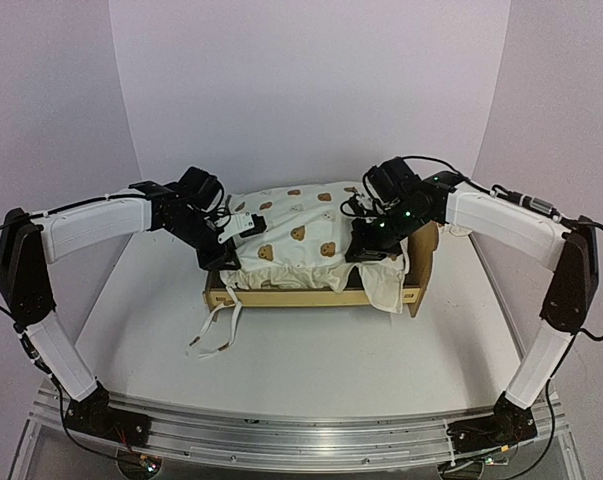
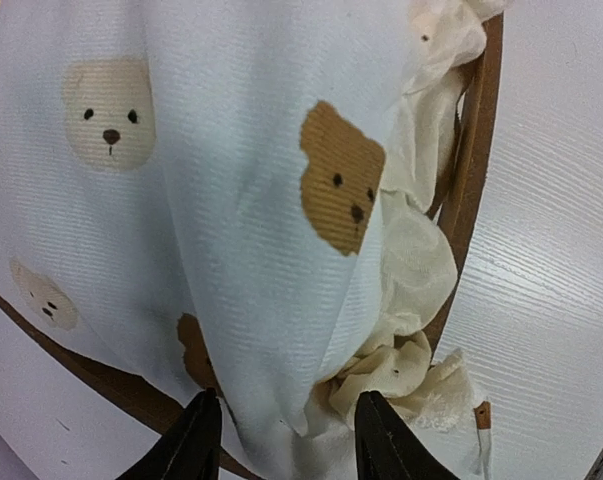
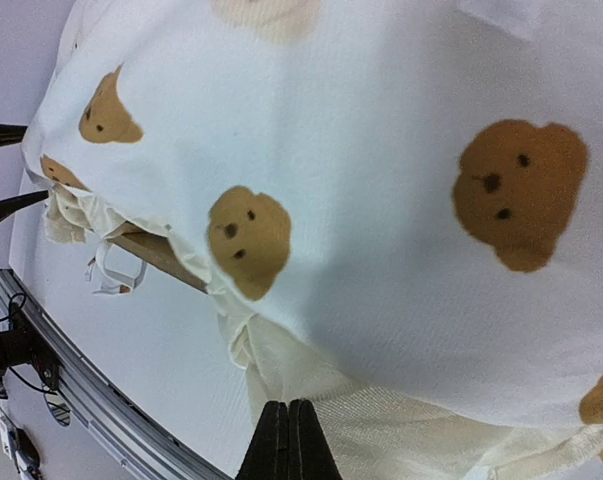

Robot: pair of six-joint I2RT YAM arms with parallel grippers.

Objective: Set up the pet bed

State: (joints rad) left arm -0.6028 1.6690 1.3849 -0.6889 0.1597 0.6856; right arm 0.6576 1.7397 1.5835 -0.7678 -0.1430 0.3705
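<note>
A plain pale backdrop [image 1: 311, 90] closes in a white bench [image 1: 321, 375], and your two arms reach from the bottom corners of the overhead view toward its middle.

Your left hand [image 1: 245, 224] is released. In its wrist view the two dark fingers [image 2: 193, 445] stand apart at the bottom edge. A fold of the bear-print cushion [image 2: 241, 200] comes down to the gap between them. You cannot tell whether the cloth touches either finger, but nothing is pinched.

Your right hand [image 1: 366, 243] is clenched. Its fingers [image 3: 277, 445] press flat together at the bottom centre of its wrist view, with nothing visible between them. The cream ruffle [image 3: 381, 420] lies just past the tips, and the cushion fills the frame above.

The pet bed [image 1: 301, 262] sits in the middle of the overhead view, between the two hands. Your left hand is at its left end. Your right hand is over its right end, just beside the headboard [image 1: 424, 255].

The cushion lies puffed on top of the plywood frame [image 1: 316, 297]. Its ruffle spills over the front right corner. Cream ties [image 1: 213, 335] trail onto the bench at the bed's lower left.
</note>
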